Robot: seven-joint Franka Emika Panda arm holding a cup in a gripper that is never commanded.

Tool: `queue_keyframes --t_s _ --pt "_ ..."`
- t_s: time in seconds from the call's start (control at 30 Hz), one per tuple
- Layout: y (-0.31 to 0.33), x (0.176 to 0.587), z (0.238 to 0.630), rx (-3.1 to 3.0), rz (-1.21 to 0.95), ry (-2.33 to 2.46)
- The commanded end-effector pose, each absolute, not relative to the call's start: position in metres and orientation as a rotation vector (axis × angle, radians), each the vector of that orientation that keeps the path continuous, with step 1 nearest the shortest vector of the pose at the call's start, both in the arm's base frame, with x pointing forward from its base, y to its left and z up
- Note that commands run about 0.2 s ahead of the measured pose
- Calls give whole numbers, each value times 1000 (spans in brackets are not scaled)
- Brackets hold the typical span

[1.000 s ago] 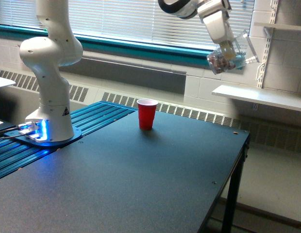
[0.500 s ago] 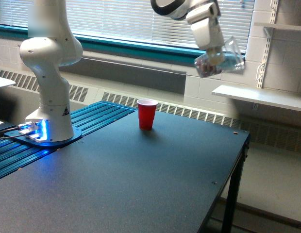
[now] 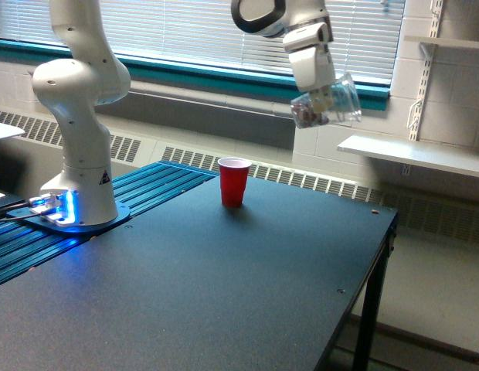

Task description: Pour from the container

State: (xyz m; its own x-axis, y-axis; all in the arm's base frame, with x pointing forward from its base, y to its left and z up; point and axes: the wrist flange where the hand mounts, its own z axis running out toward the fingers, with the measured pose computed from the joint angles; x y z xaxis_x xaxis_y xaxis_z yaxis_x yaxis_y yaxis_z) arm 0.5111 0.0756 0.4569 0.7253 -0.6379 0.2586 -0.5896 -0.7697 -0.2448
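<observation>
Container (image 3: 329, 103) tilted, dark bits inside | tool (image 3: 323, 99) clamped on it | red cup (image 3: 234, 182) below-left on worktop (image 3: 224, 286)

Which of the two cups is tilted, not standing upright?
The clear container, held tilted in the gripper above the table. The red cup stands upright.

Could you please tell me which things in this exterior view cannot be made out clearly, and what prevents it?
- The gripper: its fingertips sit against the clear container, blurred and small, so the exact grip is unclear.
- The container's contents: only dark and pale bits show; too small to identify.
- Inside the red cup: the camera angle hides it, so empty or filled is unknown.
- The arm's upper links: cut off by the top edge.
</observation>
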Motion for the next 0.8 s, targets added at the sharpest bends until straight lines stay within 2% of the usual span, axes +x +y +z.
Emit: queue_keyframes --t_s 0.03,0.5,0.8 --pt "94 483 457 -2784 -466 1003" --pt "136 425 425 -2813 -261 919" --pt "176 378 408 -2868 -214 775"
